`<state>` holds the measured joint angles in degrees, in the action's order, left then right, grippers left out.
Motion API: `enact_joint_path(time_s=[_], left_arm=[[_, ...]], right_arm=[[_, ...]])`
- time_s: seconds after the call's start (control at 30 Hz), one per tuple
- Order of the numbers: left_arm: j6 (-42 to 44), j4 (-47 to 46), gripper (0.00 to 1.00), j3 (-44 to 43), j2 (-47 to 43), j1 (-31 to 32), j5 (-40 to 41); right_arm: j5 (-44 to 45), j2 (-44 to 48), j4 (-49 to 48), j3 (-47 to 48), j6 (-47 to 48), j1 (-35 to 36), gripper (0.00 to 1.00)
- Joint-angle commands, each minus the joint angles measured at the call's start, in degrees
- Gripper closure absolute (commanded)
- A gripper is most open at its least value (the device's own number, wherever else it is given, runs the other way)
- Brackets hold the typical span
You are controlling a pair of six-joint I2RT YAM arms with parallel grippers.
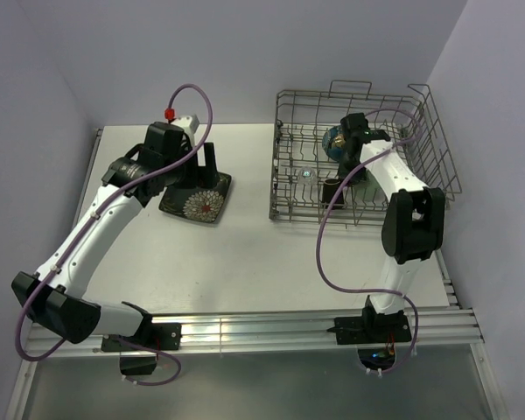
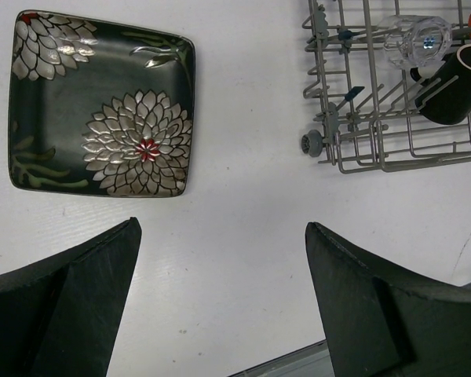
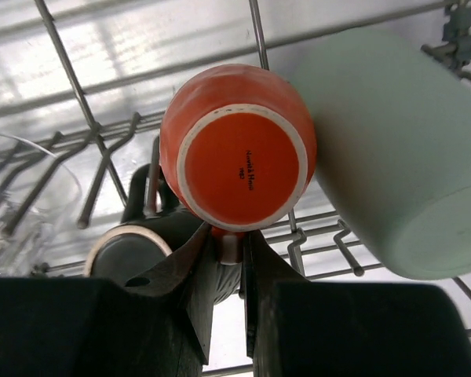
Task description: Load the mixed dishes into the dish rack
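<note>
My right tool (image 3: 229,255) is clamped on the small orange mug (image 3: 239,153). The fingers are pinched together on the narrow piece below its body, which looks like the handle. The mug's base faces my wrist camera, and the wires of the dish rack (image 3: 71,86) run behind it. I cannot tell whether the mug rests on the wires or hangs in my grip.

The pale green cup (image 3: 392,149) is just right of the mug, touching it or very nearly so. Lower left of the mug, close against my fingers, is the pale rim of the dark brown mug (image 3: 125,247). Farther left, the small clear glass (image 3: 20,196) sits among the tines.

From above, this tool is inside the rack. The tan-inside dark-blue bowl (image 1: 332,140) stands on edge just left of it.

My left tool (image 2: 221,228) is apart, its fingers spread wide with nothing between them, over the bare white surface (image 2: 243,188). The dark square plate (image 2: 102,102) with white flower patterns lies flat on the surface just beyond the fingertips, off to the left in the wrist view.

From above, the plate is at the middle left of the surface, well apart from the rack. The rack stands on the far right part of the surface, with the glass and the dark brown mug in its near half.
</note>
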<state>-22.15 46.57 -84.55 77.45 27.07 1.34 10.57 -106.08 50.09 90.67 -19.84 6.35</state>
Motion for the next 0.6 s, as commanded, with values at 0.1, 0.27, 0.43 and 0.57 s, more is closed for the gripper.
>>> enact_joint_path(time_s=[0.1, 0.27, 0.43, 0.57], left_arm=[[-0.7, -1.8, 0.09, 1.9, 0.8, -0.9, 0.4], [-1.3, 1.1, 0.14, 3.9, 5.4, -1.2, 7.0], [-0.4, 1.8, 0.16, 6.3, 8.2, -1.2, 12.7], [-1.3, -0.9, 0.16, 8.8, 8.6, -1.2, 12.3]], right_arm=[[2.0, 2.6, -2.4, -0.5, 0.0, 0.5, 0.95], [2.4, 1.8, -0.9, 1.3, -0.2, 0.7, 0.33], [2.8, 3.9, -0.5, 0.6, -0.4, 1.5, 0.17], [1.0, 6.3, -0.8, 1.0, -0.4, 2.3, 0.16]])
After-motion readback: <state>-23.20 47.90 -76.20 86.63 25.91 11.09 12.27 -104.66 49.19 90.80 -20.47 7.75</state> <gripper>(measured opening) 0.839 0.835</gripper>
